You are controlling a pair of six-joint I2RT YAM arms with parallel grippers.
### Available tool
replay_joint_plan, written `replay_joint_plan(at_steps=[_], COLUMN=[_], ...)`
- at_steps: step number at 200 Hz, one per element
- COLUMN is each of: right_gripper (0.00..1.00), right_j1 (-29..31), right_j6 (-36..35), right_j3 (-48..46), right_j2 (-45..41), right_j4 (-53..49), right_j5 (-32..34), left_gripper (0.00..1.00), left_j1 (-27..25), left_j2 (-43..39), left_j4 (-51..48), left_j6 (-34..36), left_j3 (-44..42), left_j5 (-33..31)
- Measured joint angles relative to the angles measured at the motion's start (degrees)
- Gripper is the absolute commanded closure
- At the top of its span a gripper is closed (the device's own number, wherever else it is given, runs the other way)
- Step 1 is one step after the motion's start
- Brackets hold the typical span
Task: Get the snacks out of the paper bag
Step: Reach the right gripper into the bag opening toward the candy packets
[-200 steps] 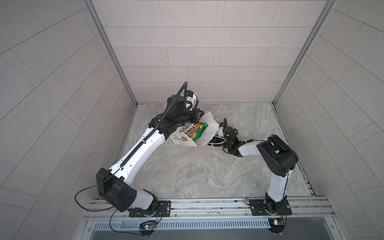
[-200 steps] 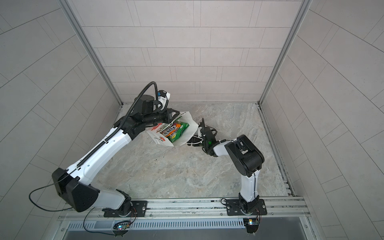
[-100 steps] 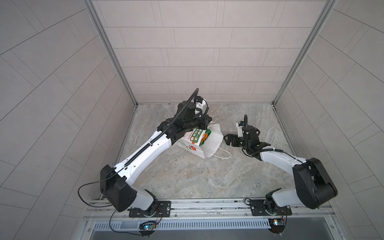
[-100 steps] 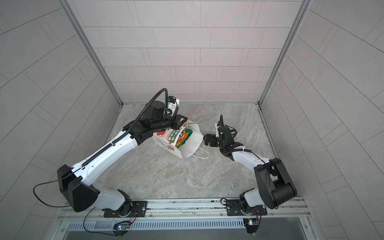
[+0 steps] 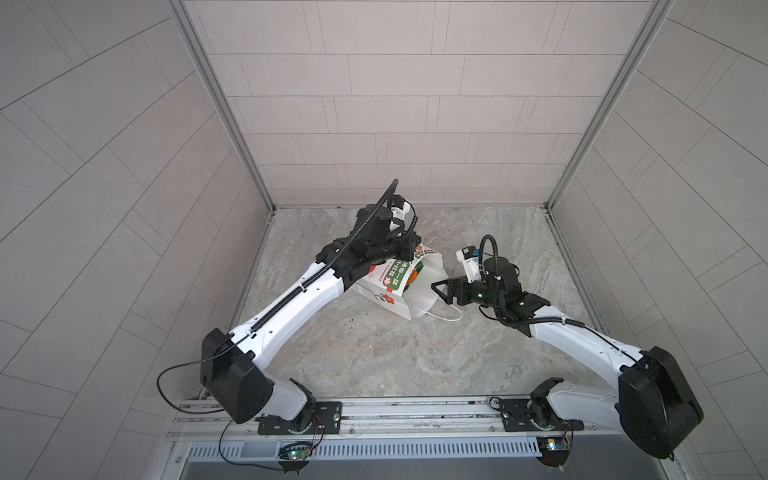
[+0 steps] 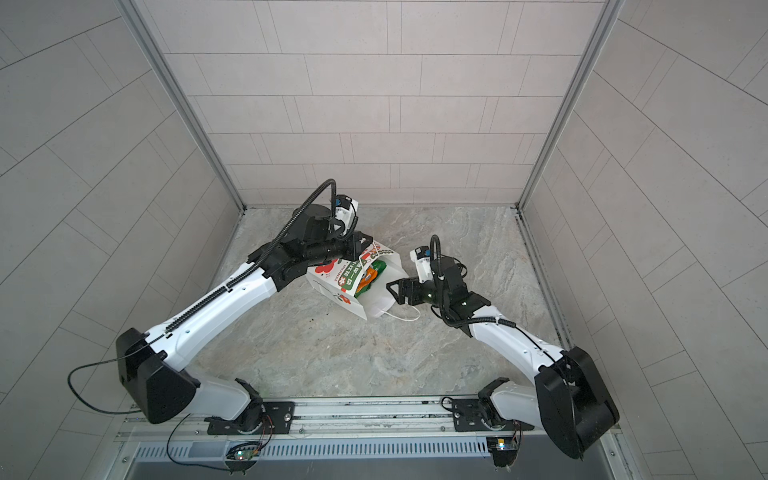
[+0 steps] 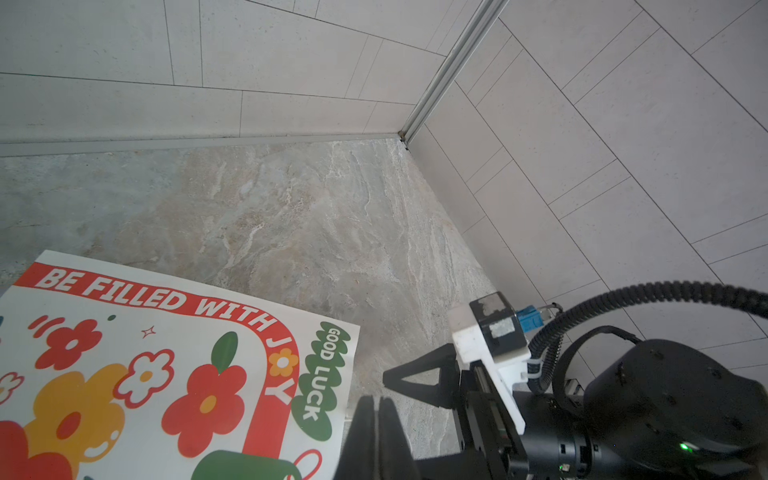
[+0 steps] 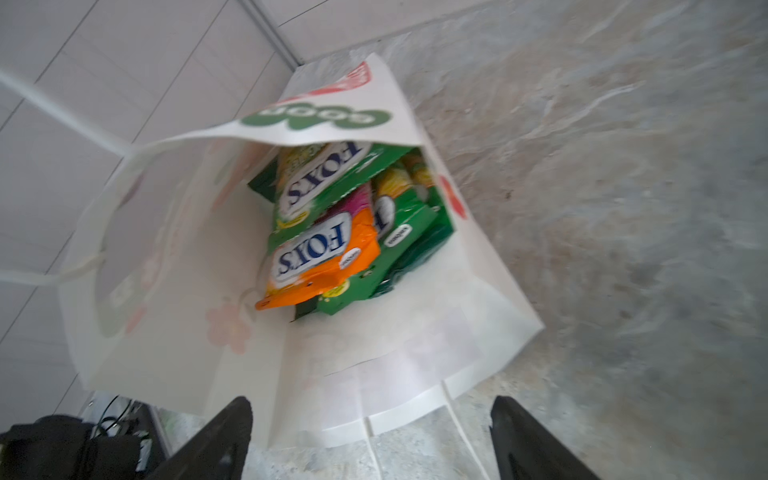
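Lying tipped, paper bag (image 5: 390, 291), mouth and long axis toward wide-spread right hand (image 8: 372, 405), left hand (image 7: 376, 405) pinched shut

High top views both look down on the whole grey marbled tabletop (image 5: 374, 365). Wrist views sit close to the white paper bag (image 8: 353, 365).

White paper bag (image 7: 166, 374) w/ red + yellow flowers, green blobs; green-yellow pouches (image 8: 332, 178), one orange-pink pouch (image 8: 324, 262), white-blue logos; table (image 5: 374, 353) grey-beige, marbled.
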Motion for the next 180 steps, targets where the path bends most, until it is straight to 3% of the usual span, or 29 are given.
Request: replay_joint_plan(at_steps=[47,102,131,180], right_gripper=[0.37,0.43,0.45,0.58], right_j1=[3.78,4.61,4.96,5.20], right_j6=[1.16,6.40,9.40,15.32], right_j3=[0.11,0.24,1.11,3.52], right_j2=[7.26,17.07,19.82,24.02], right_j4=[5.29,11.39,14.60,20.83], right_j5=[-5.64,-9.60,-8.85,-5.73], left_gripper=[1.00,1.00,1.00,1.00], left_j1=[0.00,-0.13,-0.13,-0.15], left_j2=[-1.40,-1.62,-2.78,-4.09], left_j4=[0.02,-0.33,-0.81,-1.81], left_j6=[-0.02,0.02,0.28,0.46], left_j3=[0.00,-0.26,-0.66,-1.49], left_j5=[-1.03,-1.07,-0.85,-0.24])
